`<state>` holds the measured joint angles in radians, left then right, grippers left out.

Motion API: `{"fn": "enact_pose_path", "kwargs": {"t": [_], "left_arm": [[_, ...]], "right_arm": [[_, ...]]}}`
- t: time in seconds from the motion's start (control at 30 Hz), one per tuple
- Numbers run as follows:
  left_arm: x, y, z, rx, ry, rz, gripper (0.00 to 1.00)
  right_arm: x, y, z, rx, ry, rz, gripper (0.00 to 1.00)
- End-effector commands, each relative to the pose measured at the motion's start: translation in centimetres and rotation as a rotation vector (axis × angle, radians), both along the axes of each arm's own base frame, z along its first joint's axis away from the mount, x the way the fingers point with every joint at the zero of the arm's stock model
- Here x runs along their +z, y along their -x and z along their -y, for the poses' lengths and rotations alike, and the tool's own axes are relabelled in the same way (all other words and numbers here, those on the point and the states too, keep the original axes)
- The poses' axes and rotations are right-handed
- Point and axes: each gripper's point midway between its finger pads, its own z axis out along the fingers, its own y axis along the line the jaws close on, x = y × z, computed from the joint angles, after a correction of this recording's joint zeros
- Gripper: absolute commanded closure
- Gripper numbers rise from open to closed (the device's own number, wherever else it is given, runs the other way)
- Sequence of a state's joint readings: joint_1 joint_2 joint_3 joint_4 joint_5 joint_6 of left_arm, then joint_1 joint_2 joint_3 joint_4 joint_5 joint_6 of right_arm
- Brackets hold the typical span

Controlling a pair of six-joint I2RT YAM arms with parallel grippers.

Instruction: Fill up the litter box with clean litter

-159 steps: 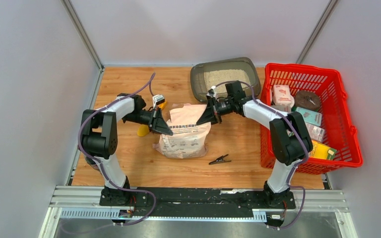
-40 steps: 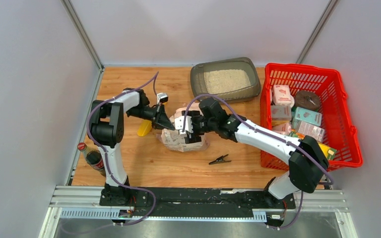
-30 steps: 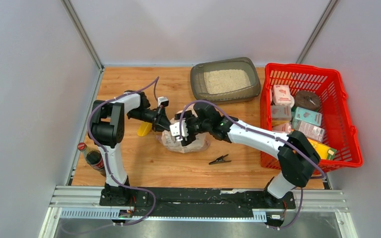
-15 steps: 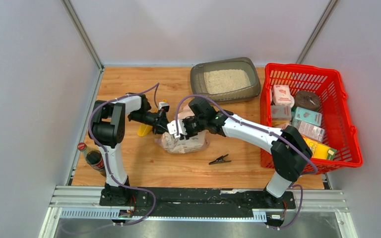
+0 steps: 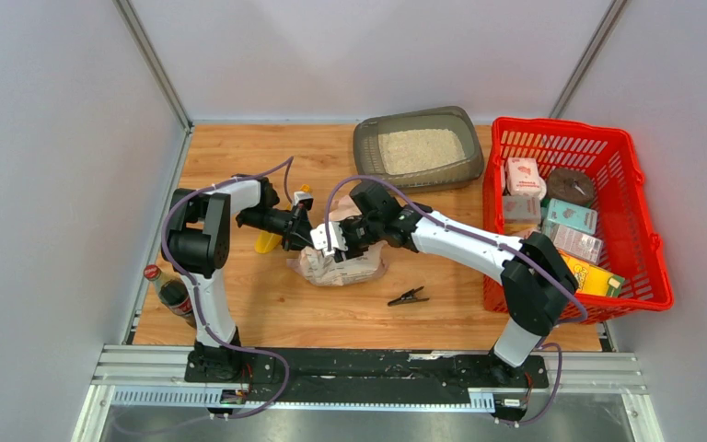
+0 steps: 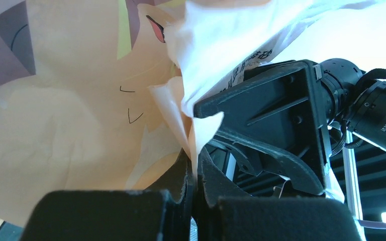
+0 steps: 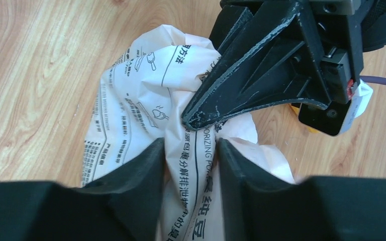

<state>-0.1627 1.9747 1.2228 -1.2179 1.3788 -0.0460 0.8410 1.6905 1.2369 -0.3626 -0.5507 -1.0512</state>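
Left jaws: I see the left gripper (image 6: pixel 195 173) nipped tight on the litter bag (image 6: pixel 80 125).
Right jaws: right gripper (image 7: pixel 191 153) squeezing its bunched neck.

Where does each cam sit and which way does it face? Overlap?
Top external: above and behind the bases, looking down at the table; both arms whole, litter box, red basket.
Left wrist: on the left gripper, close against the litter bag; own fingers along the bottom.
Right wrist: on the right gripper, looking down at the bag on wood; own fingers at bottom.
Shared: all show the bag; each wrist view shows the other gripper.
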Motion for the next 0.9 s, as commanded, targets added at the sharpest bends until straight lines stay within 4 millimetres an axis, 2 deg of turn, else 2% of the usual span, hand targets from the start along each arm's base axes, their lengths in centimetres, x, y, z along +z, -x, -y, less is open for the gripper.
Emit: {"fn": "enact_pose_path", "kwargs": {"t": [0.0, 0.07, 0.13, 0.2, 0.27, 0.3, 0.37, 0.47, 0.5, 0.53, 0.6, 0.67, 0.73, 0.87], "left_arm": [[8.2, -1.0, 0.2, 0.121, 0.222, -0.15, 1.0], [8.4, -1.4, -0.2, 0.139, 0.226, -0.139, 1.0], [8.5, -1.6, -0.8, 0.158, 0.227, -0.139, 1.0], [8.1, -1.4, -1.0, 0.169, 0.225, -0.153, 1.0], [7.6, -1.3, -1.2, 0.169, 0.222, -0.182, 1.0], [7.1, -0.9, -1.2, 0.172, 0.216, -0.216, 0.94], [6.9, -1.2, -1.5, 0.184, 0.215, -0.234, 0.93], [7.5, -2.5, -2.3, 0.213, 0.224, -0.175, 0.86], [8.6, -3.4, -2.4, 0.214, 0.234, -0.088, 0.84], [8.6, -3.7, -2.5, 0.21, 0.241, 0.034, 0.83], [9.2, -3.9, -2.5, 0.18, 0.19, 0.101, 0.82], [9.1, -4.4, -2.4, 0.177, 0.192, 0.115, 0.85], [8.9, -4.5, -2.2, 0.186, 0.201, 0.048, 0.9], [7.8, -4.4, -2.3, 0.203, 0.217, -0.004, 0.89]], "right_arm": [[-2.3, -2.1, 2.0, -0.057, 0.109, 0.049, 0.7], [-2.4, -2.2, 2.5, -0.081, 0.125, 0.029, 0.8], [-2.7, -2.3, 3.2, -0.109, 0.148, 0.01, 0.8], [-2.8, -2.3, 3.9, -0.124, 0.156, -0.002, 0.9], [-2.3, -2.6, 4.1, -0.148, 0.142, -0.011, 0.96], [-1.7, -2.6, 4.1, -0.157, 0.133, -0.007, 0.96], [-1.2, -2.8, 4.3, -0.189, 0.133, -0.025, 1.0], [-0.7, -2.8, 4.7, -0.222, 0.141, -0.063, 1.0], [-0.7, -2.7, 4.8, -0.228, 0.145, -0.072, 1.0], [-0.7, -2.8, 5.0, -0.237, 0.147, -0.076, 1.0], [-0.7, -2.8, 5.0, -0.256, 0.147, -0.092, 1.0], [-0.6, -2.8, 5.0, -0.267, 0.141, -0.099, 1.0], [-0.5, -3.0, 4.9, -0.286, 0.134, -0.105, 1.0], [0.0, -3.6, 4.5, -0.34, 0.112, -0.126, 1.0]]}}
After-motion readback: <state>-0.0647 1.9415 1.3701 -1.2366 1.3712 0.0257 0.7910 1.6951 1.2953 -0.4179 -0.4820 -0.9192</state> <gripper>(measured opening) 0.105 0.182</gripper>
